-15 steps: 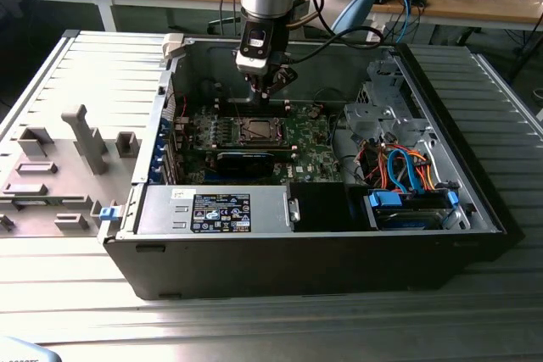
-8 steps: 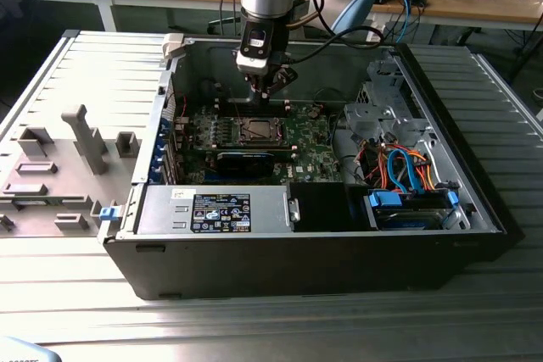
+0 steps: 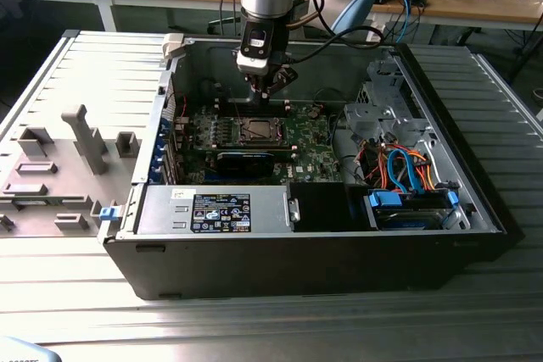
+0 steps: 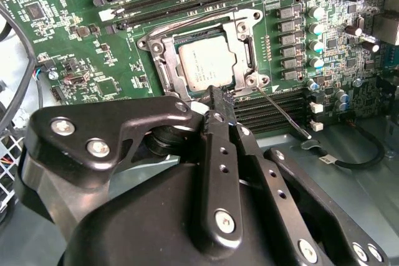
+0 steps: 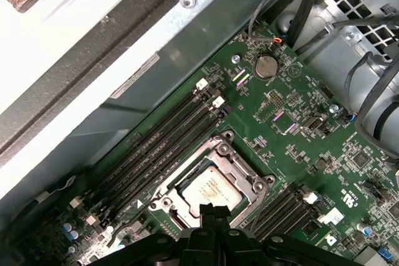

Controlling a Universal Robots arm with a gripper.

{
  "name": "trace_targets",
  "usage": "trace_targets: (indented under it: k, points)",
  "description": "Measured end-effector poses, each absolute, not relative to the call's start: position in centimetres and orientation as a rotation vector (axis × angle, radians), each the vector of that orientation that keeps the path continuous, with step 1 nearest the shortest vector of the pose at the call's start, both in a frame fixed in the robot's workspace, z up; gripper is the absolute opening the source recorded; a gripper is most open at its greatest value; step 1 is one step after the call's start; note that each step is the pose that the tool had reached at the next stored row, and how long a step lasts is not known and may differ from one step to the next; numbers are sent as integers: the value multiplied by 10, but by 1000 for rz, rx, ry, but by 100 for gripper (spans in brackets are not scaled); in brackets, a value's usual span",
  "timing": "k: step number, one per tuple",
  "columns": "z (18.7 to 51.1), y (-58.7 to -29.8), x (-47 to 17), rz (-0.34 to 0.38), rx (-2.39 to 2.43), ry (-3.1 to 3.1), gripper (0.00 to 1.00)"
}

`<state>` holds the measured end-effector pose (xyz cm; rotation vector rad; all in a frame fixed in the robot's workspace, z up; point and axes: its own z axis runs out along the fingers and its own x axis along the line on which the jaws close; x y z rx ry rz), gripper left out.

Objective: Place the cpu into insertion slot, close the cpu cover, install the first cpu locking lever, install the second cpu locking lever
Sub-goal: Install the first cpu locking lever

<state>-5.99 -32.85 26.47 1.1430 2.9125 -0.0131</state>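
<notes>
The cpu (image 4: 206,60) (image 5: 211,190) lies flat in the socket (image 3: 254,130) on the green motherboard, its silver-grey top showing. The cpu cover (image 4: 242,42) (image 5: 252,185) lies down around it as a silvery frame. One thin wire locking lever (image 4: 283,113) sticks out at an angle from the socket's corner. Another lever (image 4: 187,23) runs along the socket's near edge. My gripper (image 3: 267,91) (image 4: 218,93) (image 5: 215,209) hangs just above the socket, fingers shut together with nothing between them.
The open computer case (image 3: 475,209) has tall metal walls all around. Black memory slots (image 5: 162,144) flank the socket. A black card (image 3: 246,161), the power supply (image 3: 221,209) and a drive cage with orange and blue cables (image 3: 399,167) are nearby. A grey fixture plate (image 3: 59,167) lies at the exterior view's left.
</notes>
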Motion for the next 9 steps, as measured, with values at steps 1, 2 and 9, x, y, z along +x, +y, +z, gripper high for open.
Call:
trace_targets:
  k: [1,2,9]
  points:
    - [265,-329,-60,-13,1142,2913,11]
    - [265,-329,-60,-13,1141,2913,11]
    - [265,-329,-60,-13,1136,2915,11]
